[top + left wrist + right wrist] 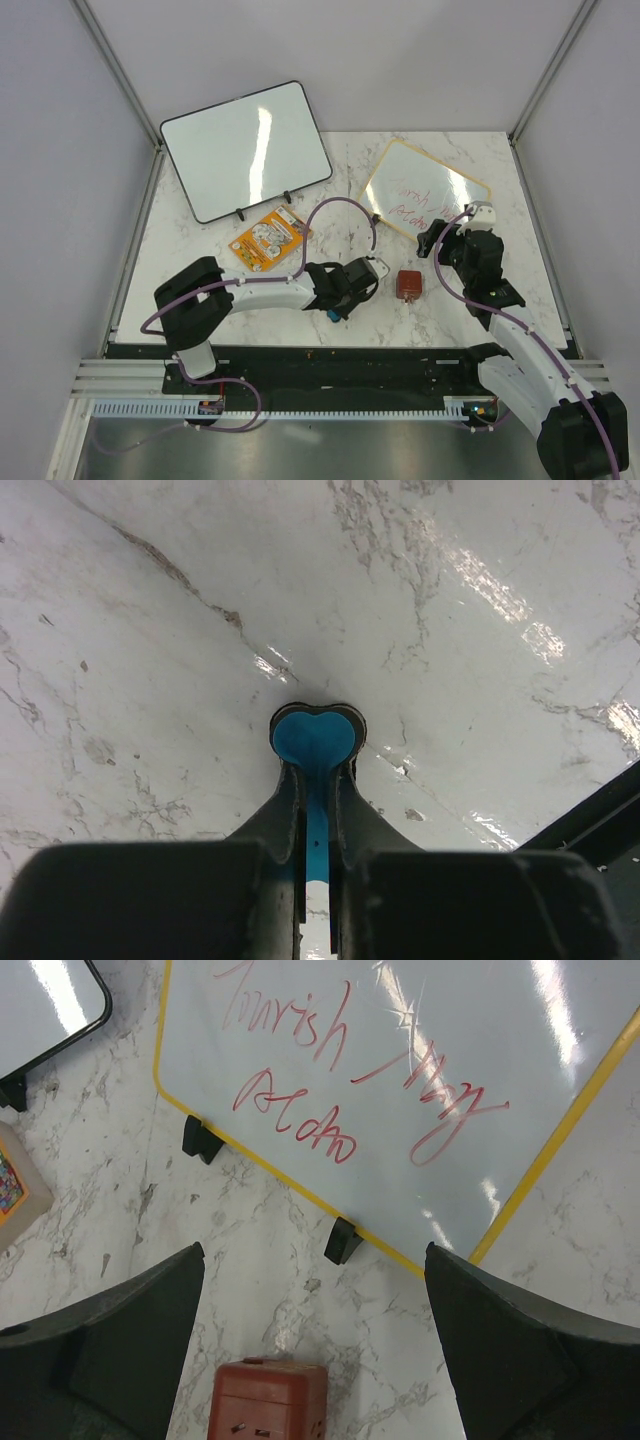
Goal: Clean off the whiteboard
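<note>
Right tool [312, 1252] spread, whiteboard [400, 1080] edge just ahead

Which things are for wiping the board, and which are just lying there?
For the job: whiteboard with red writing, blue piece (maybe the eraser), left gripper.
Just lying about: black-framed whiteboard, orange card, red block.
</note>
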{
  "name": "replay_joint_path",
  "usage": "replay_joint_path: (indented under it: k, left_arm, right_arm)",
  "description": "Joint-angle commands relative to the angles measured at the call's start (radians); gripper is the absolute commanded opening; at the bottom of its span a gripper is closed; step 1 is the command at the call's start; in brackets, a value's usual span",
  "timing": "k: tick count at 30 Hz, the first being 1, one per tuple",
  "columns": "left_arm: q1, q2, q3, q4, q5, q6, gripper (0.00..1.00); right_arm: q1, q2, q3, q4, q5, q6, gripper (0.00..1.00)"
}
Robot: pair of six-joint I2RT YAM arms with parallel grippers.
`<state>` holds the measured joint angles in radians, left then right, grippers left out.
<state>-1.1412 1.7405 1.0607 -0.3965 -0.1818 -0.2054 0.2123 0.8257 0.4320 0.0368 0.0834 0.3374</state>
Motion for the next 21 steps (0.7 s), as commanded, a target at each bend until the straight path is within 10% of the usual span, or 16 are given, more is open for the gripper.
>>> replay_joint_path:
  k: [1,21]
  left_arm:
    - [-0.005,0.002,0.042,-0.005,-0.065,-0.005,0.02]
    - [0.098,0.134,0.519,-0.114,-0.17,0.184,0.02]
  right_arm:
    - [-0.001,0.003,0.005,0.011,0.041,0.011,0.98]
    - [-0.401,0.39,0.382,0.087,-0.226,0.104,0.95]
